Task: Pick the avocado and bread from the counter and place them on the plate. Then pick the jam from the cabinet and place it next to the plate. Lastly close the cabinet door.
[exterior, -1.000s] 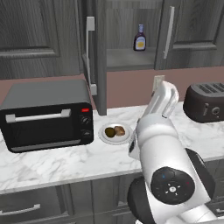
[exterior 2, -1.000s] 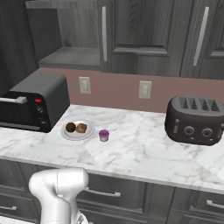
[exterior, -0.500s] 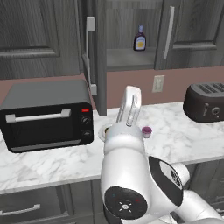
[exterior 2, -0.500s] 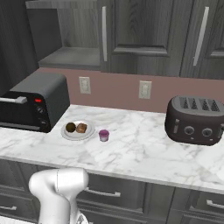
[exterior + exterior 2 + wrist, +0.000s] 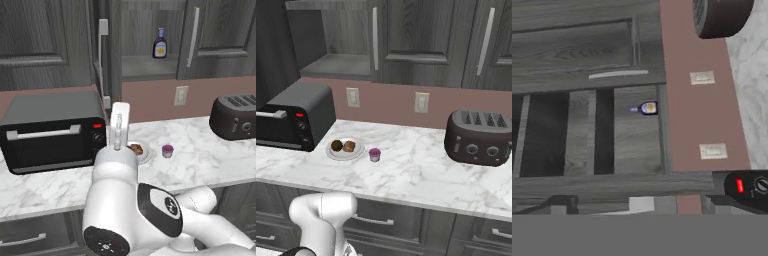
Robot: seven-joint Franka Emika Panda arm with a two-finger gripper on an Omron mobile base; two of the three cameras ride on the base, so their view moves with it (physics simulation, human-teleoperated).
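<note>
So the plate (image 5: 345, 149) sits on the marble tabletop (image 5: 421, 170) just right of the black toaster oven (image 5: 293, 116), and it's got both bits of food on it: the avocado (image 5: 336, 145) at the plate's 9 o'clock and the bread (image 5: 349, 146) touching it at 3 o'clock. The little jam jar (image 5: 374, 154) stands upright on the tabletop just off the plate's rim, at about 4 o'clock in the right base view. A toaster (image 5: 479, 136) is parked well apart, way over at 3 o'clock.

Up top, the cabinet (image 5: 145, 67) is open with a dark bottle (image 5: 160, 43) standing on its shelf. The cabinet door (image 5: 104, 55) is swung out edge-on toward the camera, silver handle facing forward, right above the toaster oven's right end.

The arm (image 5: 119, 131) is raised up in front of the plate in the left base view. The fingertips themselves aren't visible, but the jaws are released, spread wide with nothing in them.
</note>
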